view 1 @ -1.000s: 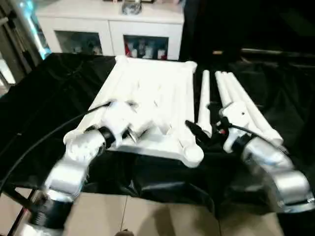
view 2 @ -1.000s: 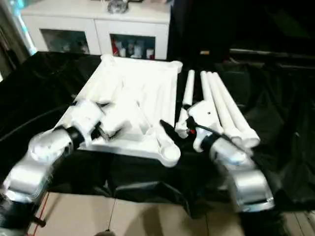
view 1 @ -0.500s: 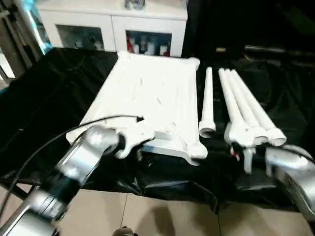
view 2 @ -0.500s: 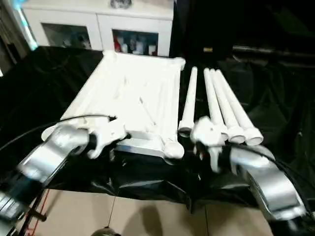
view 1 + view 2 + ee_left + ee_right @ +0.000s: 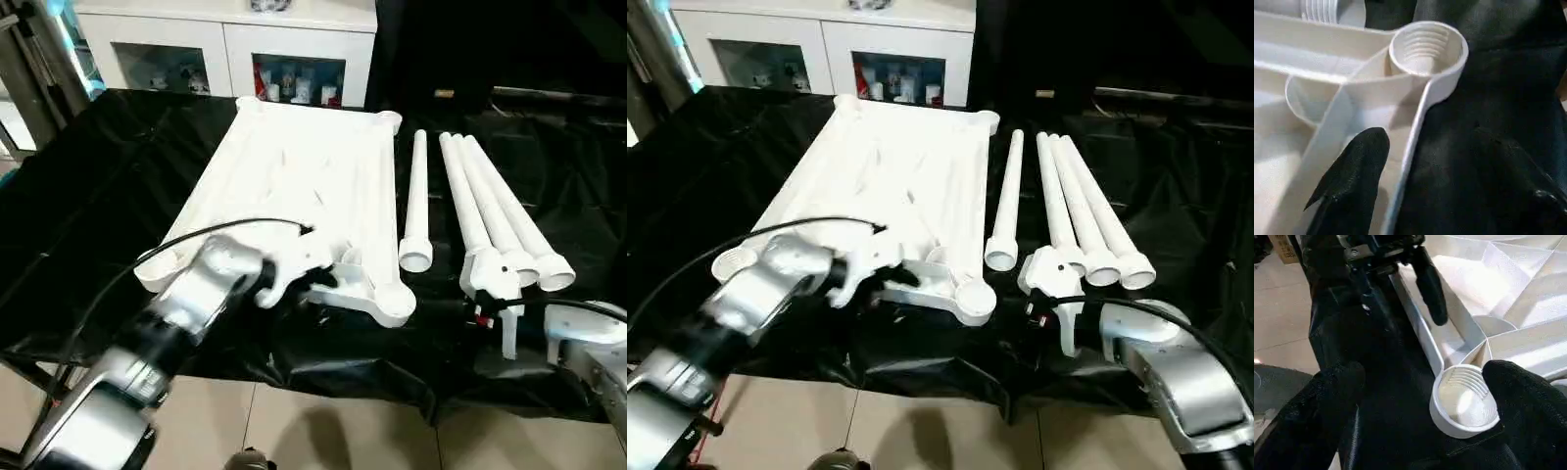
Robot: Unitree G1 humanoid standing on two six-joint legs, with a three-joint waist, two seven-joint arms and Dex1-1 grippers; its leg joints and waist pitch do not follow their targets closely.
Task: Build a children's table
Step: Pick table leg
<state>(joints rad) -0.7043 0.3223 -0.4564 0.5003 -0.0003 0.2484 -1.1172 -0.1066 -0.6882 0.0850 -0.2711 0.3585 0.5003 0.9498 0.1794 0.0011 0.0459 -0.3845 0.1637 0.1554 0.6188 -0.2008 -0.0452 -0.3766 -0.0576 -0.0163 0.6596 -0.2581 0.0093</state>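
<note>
The tabletop point(image 5: 304, 186) lies ribbed side up on the black-draped bench point(image 5: 88, 196), sockets open for the legs point(image 5: 490, 211), which lie in a row just to its right. My left hand point(image 5: 318, 277) straddles the near rim beside the near-right socket point(image 5: 392, 299), I judge to steady it; whether it has clamped there I cannot tell. My right hand point(image 5: 1420, 416) hangs released, grasping nothing. Its wrist view looks into that socket's inner ridges, which the head views do not resolve.

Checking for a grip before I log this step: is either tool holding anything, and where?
The left tool straddles the tabletop's near edge rail; a firm grip cannot be told. The right tool is open, holding nothing.
</note>
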